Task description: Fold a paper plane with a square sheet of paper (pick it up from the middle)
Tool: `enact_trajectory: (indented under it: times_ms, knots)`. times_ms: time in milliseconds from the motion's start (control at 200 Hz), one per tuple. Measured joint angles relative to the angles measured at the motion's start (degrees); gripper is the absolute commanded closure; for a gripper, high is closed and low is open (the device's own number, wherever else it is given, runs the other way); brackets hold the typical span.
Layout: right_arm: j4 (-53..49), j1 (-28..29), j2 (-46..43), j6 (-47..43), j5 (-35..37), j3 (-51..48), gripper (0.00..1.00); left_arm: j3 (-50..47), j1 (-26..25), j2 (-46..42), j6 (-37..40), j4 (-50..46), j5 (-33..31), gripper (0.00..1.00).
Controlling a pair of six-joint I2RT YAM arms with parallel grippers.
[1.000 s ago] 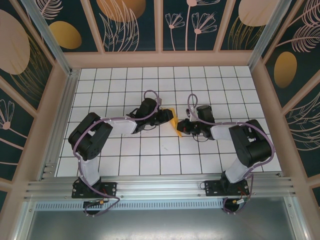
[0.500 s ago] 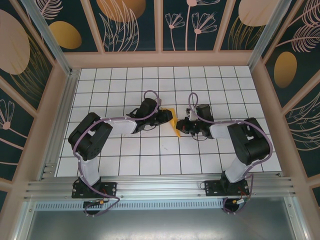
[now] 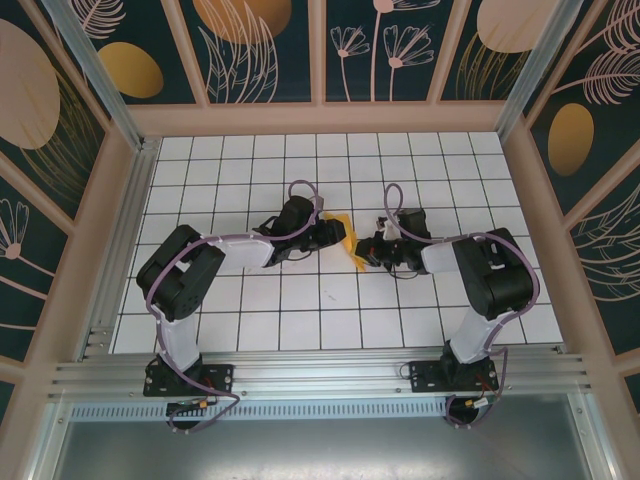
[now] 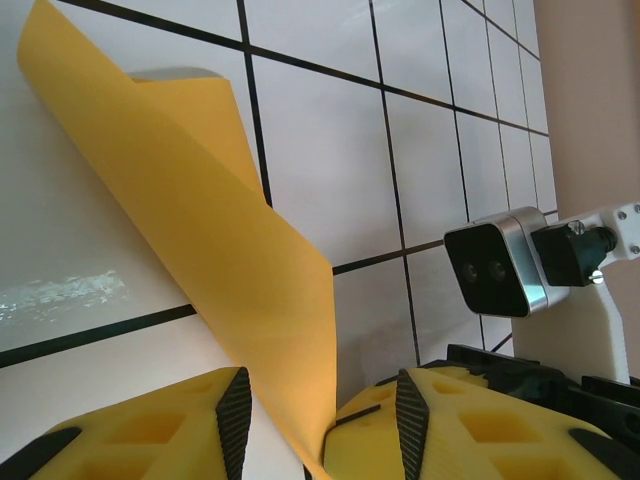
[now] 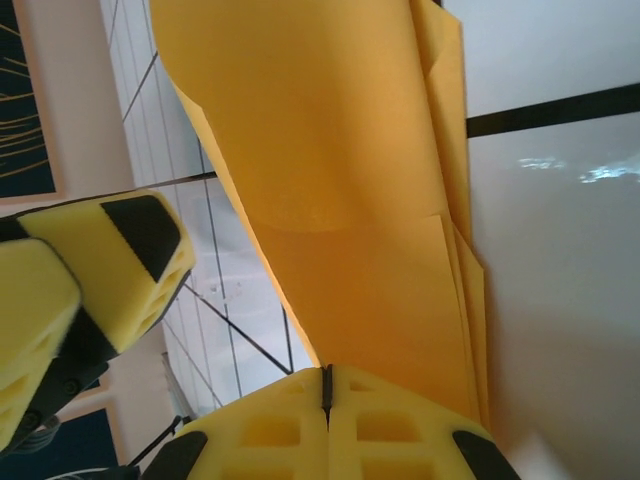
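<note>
The right end effector (image 5: 325, 392) is closed, its pads pressed together on the near edge of the sheet of paper (image 5: 340, 180). The folded layers rise straight away from it, long axis running out from the pads. The left end effector (image 4: 322, 405) has its jaws apart, and the sheet is outside them, unclamped. From above, the sheet stands off the worktop (image 3: 300, 300) directly between the two arms. Only the right has a hold, so the next fold likely pivots on that pinch.

Paper plane (image 4: 200, 250) btm end off-frame
</note>
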Motion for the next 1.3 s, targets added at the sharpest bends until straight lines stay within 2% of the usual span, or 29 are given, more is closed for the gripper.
enact_trajectory:
  times_ms: [240, 360, 475, 645, 746, 871, 1301]
  knots:
    - [1.9, 0.0, 0.0, 2.1, -1.9, 0.0, 1.0, 0.0, 0.0, -2.2, 0.4, 0.0, -2.6, 0.54]
    - [2.7, 1.2, 0.0, 3.0, -2.8, 0.1, 1.0, -2.4, 0.0, -5.7, 0.8, -0.2, -6.9, 0.53]
    - [5.4, 0.8, 0.3, 4.9, -5.2, 0.1, 1.0, -3.1, 0.0, -6.8, 0.9, -0.1, -8.3, 0.53]
    - [6.3, -0.6, 0.7, 5.3, -6.3, 0.1, 1.0, -3.7, 0.0, -6.8, 1.0, 0.1, -8.5, 0.53]
    - [12.7, -2.4, 1.2, 8.6, -9.4, -2.3, 1.0, -3.8, 0.0, -6.7, 0.9, 0.1, -8.5, 0.53]
    - [12.0, -4.2, 2.6, 7.9, -10.0, -2.4, 1.0, -3.8, 0.0, -6.7, 1.0, 0.1, -8.5, 0.53]
    - [7.2, -4.3, 6.7, 3.1, -10.4, -0.3, 1.0, -3.8, 0.0, -4.4, 0.8, 1.6, -5.3, 0.55]
